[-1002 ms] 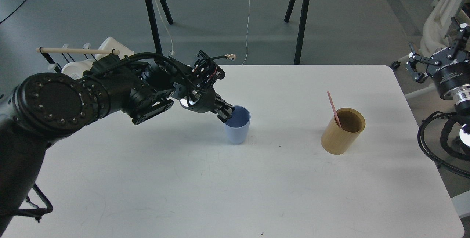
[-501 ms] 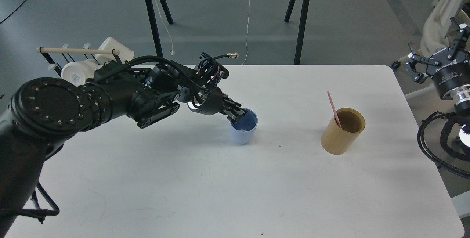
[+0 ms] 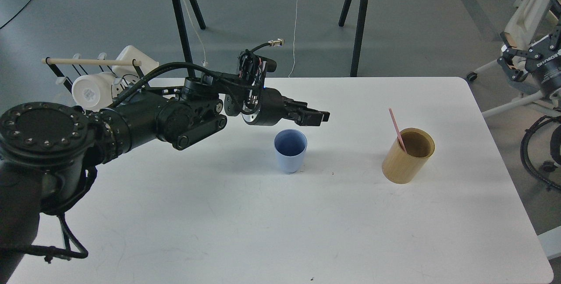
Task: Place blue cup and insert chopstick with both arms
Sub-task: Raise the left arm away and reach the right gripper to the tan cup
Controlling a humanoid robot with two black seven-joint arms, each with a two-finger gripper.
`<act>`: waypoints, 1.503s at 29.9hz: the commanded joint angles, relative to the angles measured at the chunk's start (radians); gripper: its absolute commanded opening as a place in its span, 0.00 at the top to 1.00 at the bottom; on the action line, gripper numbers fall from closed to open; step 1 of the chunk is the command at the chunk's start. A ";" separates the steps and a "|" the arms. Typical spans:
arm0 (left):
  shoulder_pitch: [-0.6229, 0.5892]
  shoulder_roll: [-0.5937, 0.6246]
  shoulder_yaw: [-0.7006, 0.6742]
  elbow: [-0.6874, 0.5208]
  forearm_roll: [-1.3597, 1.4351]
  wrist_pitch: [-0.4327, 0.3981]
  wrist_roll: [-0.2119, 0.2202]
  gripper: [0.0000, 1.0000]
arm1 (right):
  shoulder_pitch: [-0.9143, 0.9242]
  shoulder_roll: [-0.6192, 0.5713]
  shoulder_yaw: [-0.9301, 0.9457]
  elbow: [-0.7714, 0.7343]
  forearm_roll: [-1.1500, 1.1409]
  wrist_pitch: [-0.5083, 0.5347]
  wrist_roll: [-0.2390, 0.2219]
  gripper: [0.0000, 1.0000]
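The chopstick (image 3: 397, 129) is seen leaning in the tan holder (image 3: 408, 156) at the table's (image 3: 263, 231) right side, its lower end inside and its pink upper end slanting up and to the left above the rim. Its long axis is thus steep, tilted toward the cup (image 3: 290, 150). The cup is set upright near the table's middle, mouth up, well apart from the holder and free of any grip. Just above and behind the cup, the left gripper (image 3: 322, 116) is held level, pointing right toward the holder; nothing is held in it, and whether its fingers are parted cannot be told. The right gripper (image 3: 510, 58) is seen off the table's right edge, also empty, its opening not readable. The stick is judged nearer to the left arm, from which it lies to the right.
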 commanded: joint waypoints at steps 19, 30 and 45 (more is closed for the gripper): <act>0.176 0.056 -0.630 -0.083 -0.431 -0.028 0.000 0.01 | -0.107 -0.210 -0.052 0.709 -1.438 -0.214 0.075 0.01; 0.198 0.061 -0.620 -0.092 -0.431 -0.026 0.000 0.01 | -0.124 -0.191 -0.222 0.583 -1.622 -0.469 0.077 0.02; 0.227 0.058 -0.620 -0.090 -0.431 -0.023 0.000 0.01 | -0.130 -0.052 -0.314 0.447 -1.624 -0.552 0.077 0.42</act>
